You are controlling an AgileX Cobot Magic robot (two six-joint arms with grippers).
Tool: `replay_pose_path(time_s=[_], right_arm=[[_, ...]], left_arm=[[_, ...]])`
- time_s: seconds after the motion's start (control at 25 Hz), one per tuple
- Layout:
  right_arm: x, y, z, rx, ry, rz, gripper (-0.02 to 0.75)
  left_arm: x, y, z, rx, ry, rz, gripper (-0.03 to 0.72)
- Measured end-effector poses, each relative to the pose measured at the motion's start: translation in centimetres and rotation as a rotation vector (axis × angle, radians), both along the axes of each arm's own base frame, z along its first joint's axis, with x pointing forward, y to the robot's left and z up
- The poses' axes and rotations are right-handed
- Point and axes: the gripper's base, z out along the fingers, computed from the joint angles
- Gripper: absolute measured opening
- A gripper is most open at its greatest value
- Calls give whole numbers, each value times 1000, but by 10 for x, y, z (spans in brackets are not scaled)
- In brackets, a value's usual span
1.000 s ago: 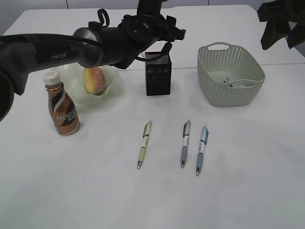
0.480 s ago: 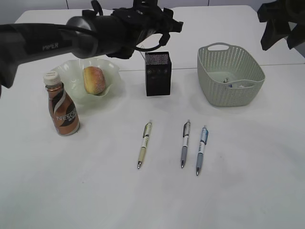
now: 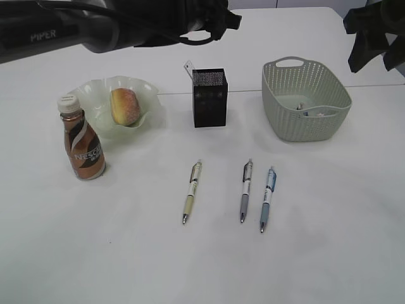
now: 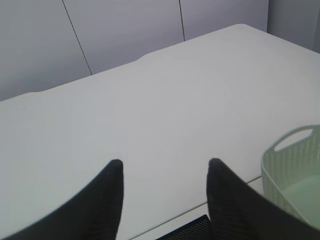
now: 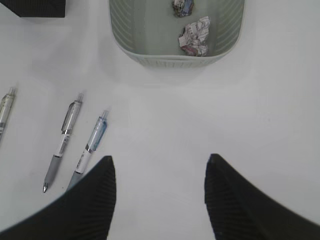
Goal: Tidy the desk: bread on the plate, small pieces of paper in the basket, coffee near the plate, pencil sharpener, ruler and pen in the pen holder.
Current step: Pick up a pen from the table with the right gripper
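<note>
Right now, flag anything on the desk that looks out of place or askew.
Three pens lie loose on the desk in front of the pen holder, not in it. A pale strip, likely the ruler, leans out of the holder's corner. Bread, coffee and paper balls look in place.

We are seeing the pen holder [image 4: 187,231] only as a mesh sliver at the left wrist view's bottom edge, the basket [image 4: 292,172] being cropped at right. One paper ball [image 5: 183,7] (top edge) is being cut off in the right wrist view.
</note>
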Motion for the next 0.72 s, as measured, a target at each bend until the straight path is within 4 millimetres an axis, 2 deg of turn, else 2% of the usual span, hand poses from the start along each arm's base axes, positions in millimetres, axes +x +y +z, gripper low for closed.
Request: replay_pose_path(time_s=[0.32,0.72], right_arm=[[-4,0,-2,-7,44,7,447],[-9,-1,-4,-6,104,1,447]], left_arm=[[-23,11,56,-10,-53,99,389],[-60,49,111,90,-45,441,389]])
